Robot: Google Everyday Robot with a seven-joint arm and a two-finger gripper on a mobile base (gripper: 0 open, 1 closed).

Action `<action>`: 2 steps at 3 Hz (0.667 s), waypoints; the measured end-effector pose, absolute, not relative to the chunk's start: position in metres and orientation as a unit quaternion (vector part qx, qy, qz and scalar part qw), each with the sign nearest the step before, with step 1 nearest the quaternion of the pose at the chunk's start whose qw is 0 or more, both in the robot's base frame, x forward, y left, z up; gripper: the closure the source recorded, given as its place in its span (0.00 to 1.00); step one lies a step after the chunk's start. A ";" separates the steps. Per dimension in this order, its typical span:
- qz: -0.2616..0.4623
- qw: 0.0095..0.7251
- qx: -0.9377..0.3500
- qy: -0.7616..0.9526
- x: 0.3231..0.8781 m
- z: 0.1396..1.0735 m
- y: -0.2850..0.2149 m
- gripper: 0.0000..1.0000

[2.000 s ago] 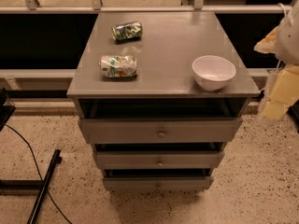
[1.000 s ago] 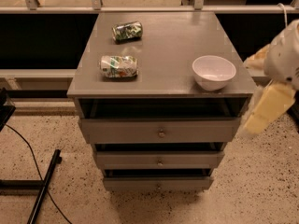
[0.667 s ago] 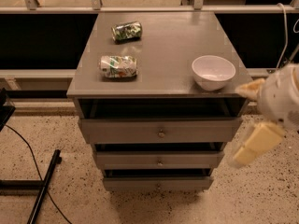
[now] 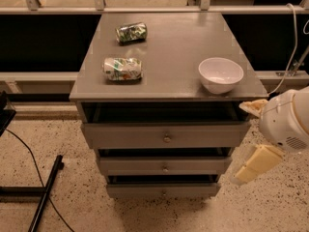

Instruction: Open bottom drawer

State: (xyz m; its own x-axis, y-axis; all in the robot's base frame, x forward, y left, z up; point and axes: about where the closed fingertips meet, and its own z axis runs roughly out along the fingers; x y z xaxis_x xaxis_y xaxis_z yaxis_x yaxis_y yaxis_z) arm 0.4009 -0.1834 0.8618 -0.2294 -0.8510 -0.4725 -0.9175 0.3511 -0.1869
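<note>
The bottom drawer (image 4: 145, 191) is the lowest of the three grey fronts of the cabinet, close to the floor, and by my judgement it is not yet pulled out. Its small dull knob (image 4: 163, 193) sits in the middle of the panel. The tool (image 4: 253, 164) hangs to the right of the cabinet, beside the top drawer and well above the bottom one, apart from both. It is spread wide open. The main risk is the knob: it is tiny and low, so the tool may slide off it, or close on the knob of the middle drawer just above. The tool also comes from the side, so it may strike the right corner of the cabinet before it reaches the front. A hard bump could shake the white bowl (image 4: 220, 74), which stands near the right front edge of the counter (image 4: 178, 42), and roll the two cans (image 4: 122, 68) that lie on their sides. The arm (image 4: 286, 122) is cut off by the right border, the inside of the bottom drawer is hidden, and the foot of the cabinet is lost in shadow.
</note>
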 end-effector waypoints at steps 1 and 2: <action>0.056 0.284 -0.593 0.752 0.383 0.810 -0.161 0.00; 0.037 0.330 -0.604 0.724 0.384 0.778 -0.151 0.00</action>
State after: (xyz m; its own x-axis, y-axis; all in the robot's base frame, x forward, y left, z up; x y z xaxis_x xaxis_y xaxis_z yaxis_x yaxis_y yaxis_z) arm 0.3841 -0.1509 0.7778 -0.0517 -0.8510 -0.5225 -0.8996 0.2669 -0.3456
